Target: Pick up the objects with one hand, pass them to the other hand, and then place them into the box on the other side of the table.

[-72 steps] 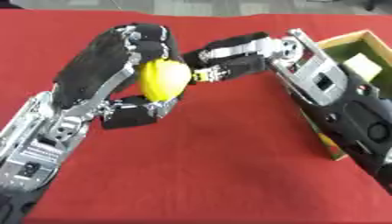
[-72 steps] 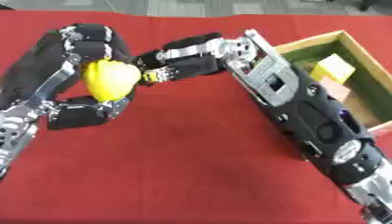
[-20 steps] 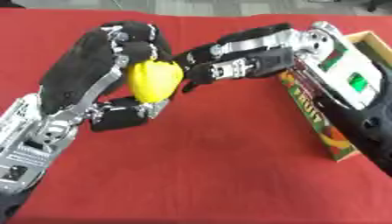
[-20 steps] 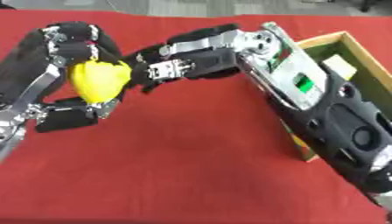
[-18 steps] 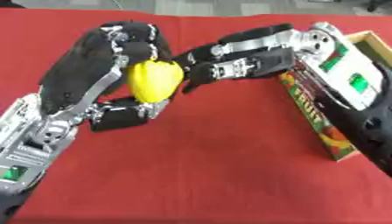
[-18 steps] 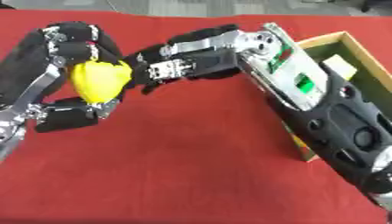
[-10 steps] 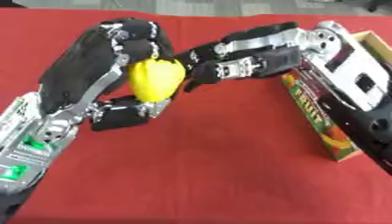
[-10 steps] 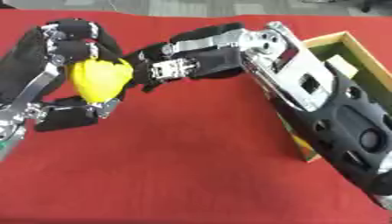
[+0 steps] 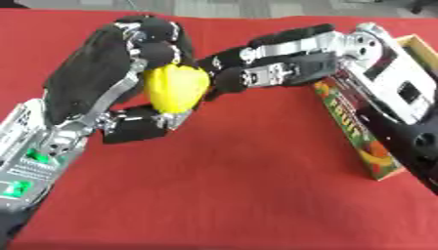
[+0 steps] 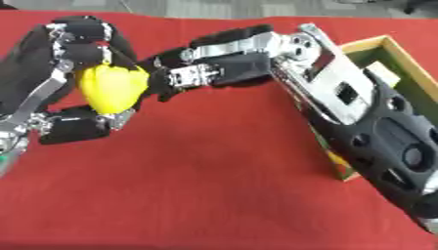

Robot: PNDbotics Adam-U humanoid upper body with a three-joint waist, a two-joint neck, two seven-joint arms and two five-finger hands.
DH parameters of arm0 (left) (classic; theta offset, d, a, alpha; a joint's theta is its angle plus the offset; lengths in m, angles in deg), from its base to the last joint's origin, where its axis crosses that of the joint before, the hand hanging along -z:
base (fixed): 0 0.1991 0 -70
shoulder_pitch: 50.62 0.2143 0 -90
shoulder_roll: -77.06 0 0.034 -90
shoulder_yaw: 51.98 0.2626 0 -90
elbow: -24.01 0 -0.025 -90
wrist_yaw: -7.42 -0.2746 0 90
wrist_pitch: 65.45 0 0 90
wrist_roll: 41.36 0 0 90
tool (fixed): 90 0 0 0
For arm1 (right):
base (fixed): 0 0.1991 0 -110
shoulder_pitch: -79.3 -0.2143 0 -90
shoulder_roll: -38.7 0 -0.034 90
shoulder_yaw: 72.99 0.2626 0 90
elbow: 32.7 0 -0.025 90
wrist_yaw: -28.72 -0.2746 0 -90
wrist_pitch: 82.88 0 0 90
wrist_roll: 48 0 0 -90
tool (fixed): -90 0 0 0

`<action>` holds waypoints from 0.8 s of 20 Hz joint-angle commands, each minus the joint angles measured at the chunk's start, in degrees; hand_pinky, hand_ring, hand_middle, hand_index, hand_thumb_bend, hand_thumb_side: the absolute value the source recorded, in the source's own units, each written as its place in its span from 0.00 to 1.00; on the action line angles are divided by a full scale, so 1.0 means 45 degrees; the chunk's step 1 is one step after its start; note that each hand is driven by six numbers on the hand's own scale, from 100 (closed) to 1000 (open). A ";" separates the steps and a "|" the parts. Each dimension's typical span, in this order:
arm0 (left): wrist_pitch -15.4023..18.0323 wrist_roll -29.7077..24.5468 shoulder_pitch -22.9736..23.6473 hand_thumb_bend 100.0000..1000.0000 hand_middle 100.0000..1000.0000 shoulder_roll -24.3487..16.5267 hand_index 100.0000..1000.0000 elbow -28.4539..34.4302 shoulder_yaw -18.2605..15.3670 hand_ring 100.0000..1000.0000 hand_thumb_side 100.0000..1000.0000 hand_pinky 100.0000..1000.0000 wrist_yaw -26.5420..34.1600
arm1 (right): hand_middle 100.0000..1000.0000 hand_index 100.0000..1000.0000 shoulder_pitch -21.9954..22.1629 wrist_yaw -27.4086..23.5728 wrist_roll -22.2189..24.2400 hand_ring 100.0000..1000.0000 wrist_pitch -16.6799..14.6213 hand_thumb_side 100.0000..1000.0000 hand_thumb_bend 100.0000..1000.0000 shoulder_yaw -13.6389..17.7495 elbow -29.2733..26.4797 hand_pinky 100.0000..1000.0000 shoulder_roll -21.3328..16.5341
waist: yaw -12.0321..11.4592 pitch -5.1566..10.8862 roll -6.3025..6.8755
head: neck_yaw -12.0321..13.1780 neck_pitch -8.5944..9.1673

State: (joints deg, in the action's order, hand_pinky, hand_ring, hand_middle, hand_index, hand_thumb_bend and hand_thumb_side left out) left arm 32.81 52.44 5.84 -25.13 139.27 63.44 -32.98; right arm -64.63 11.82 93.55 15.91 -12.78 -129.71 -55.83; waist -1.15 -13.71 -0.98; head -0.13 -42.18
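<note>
The left hand (image 9: 111, 73) holds a yellow pepper (image 9: 175, 88) above the red tabletop (image 9: 231, 185), its fingers curled round it. The right hand (image 9: 273, 61) reaches in, fingers stretched out and touching the pepper's side. The right eye view shows the inside of the box (image 10: 402, 73); the left eye view shows mostly its printed wall.

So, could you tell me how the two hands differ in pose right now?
The left hand is curled round the yellow object, thumb below; the right hand holds nothing, its fingers stretched toward the object. The left comes up from the lower left, the right from beside the box. Both hang over the red table.

Yellow fruit (image 9: 175, 89), perhaps a lemon, on its side, above table
</note>
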 commanded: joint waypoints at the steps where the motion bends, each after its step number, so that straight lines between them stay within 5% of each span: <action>1: 0.0073 0.0019 -0.0218 0.00 0.49 -0.0057 0.49 -0.0147 0.0024 0.54 0.00 0.64 0.0011 | 0.96 1.00 -0.0394 0.0021 0.0094 1.00 -0.0266 0.87 0.00 -0.0070 -0.0510 0.97 0.0131 | -0.0022 0.0212 0.0020 | -0.0021 0.0071; 16: 0.0308 -0.0023 -0.0443 0.00 0.49 0.0311 0.49 -0.0147 0.0239 0.54 0.00 0.64 0.0314 | 0.96 1.00 -0.0500 0.0333 0.0094 1.00 -0.0690 0.88 0.00 -0.0285 -0.0188 0.96 0.0311 | -0.0103 0.0204 -0.0003 | -0.0148 0.0096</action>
State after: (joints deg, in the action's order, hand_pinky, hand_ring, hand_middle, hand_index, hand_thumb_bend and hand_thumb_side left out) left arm 34.14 52.65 4.89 -24.04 138.58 64.00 -31.63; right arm -65.12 13.58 93.83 13.25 -13.83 -129.21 -55.73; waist -1.55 -13.72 -1.10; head -0.66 -42.18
